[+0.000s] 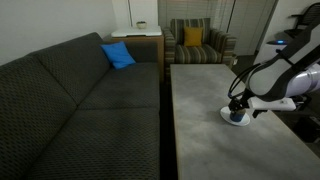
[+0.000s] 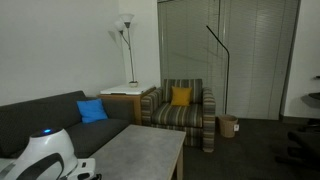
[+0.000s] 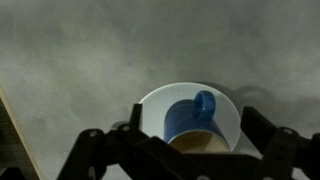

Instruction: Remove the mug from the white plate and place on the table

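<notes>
The dark blue mug (image 3: 193,118) with a tan inside stands on the small white plate (image 3: 152,104) on the grey table (image 3: 100,50). Its handle points toward the camera in the wrist view. My gripper (image 3: 190,135) is open, with a black finger on each side of the mug's rim and a gap to it on both sides. In an exterior view the gripper (image 1: 238,108) hangs right over the mug (image 1: 238,116) and plate (image 1: 228,116) near the table's right edge. In the other exterior view the arm (image 2: 45,155) hides the mug and plate.
A dark grey sofa (image 1: 70,95) with a blue cushion (image 1: 118,55) runs along the table (image 1: 220,140). A striped armchair (image 1: 195,42) with a yellow cushion and a wooden side table (image 1: 140,40) stand beyond. A floor lamp (image 2: 124,40) stands by the wall.
</notes>
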Tool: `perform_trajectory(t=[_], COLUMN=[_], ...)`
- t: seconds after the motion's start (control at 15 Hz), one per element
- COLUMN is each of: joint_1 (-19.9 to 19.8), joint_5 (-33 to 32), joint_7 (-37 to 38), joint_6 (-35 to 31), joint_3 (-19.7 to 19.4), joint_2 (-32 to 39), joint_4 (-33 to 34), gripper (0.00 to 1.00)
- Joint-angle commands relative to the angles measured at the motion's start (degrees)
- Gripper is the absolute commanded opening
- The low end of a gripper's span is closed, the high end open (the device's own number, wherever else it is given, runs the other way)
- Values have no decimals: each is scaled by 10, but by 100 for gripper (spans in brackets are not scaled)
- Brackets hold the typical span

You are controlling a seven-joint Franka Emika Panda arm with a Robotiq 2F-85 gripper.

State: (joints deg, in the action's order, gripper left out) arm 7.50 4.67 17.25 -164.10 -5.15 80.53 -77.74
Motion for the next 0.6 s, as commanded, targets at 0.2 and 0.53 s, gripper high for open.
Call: perform_trajectory(t=[0.2,0.53], joint_1=[-27,-2], joint_5=[-2,-3], joint_7=[-47,-34], joint_6=[0,19], joint_3=[28,14], joint_2=[51,39], joint_4=[80,67], gripper=[100,100])
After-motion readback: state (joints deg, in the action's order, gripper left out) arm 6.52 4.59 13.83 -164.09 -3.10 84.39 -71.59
